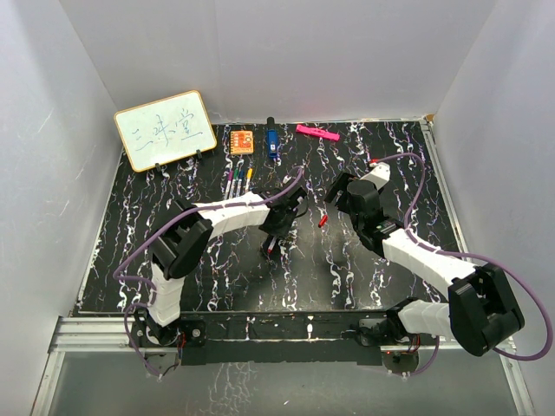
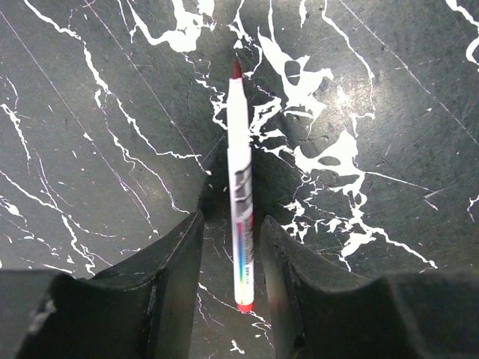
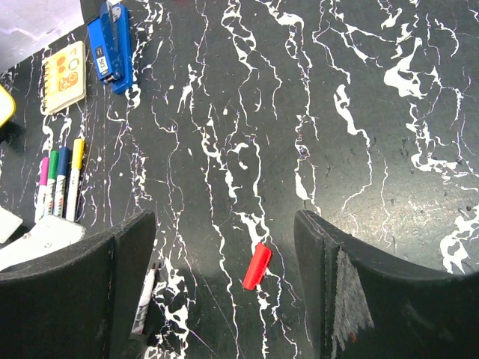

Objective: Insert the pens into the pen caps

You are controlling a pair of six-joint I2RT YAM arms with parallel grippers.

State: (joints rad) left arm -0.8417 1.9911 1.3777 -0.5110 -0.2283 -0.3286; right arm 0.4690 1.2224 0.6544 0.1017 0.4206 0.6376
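L fingers (image 2: 176,258) unclenched, straddling red pen (image 2: 239,187) flat on tabletop (image 2: 90,134), gaps both sides; off-centre squeeze could prob. roll or skew it. R fingers (image 3: 337,262) released above red cap (image 3: 257,267).

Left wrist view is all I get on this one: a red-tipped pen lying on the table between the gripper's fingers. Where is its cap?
Observer: The red cap lies off to the right of the pen, directly under the right gripper.
Operator: Is that gripper holding it?
Observer: No. Its jaws stand open, and the cap lies between them, touching neither.
Operator: Any other pens around?
Observer: A row of four pens with coloured ends lies farther back, near the blue stapler.
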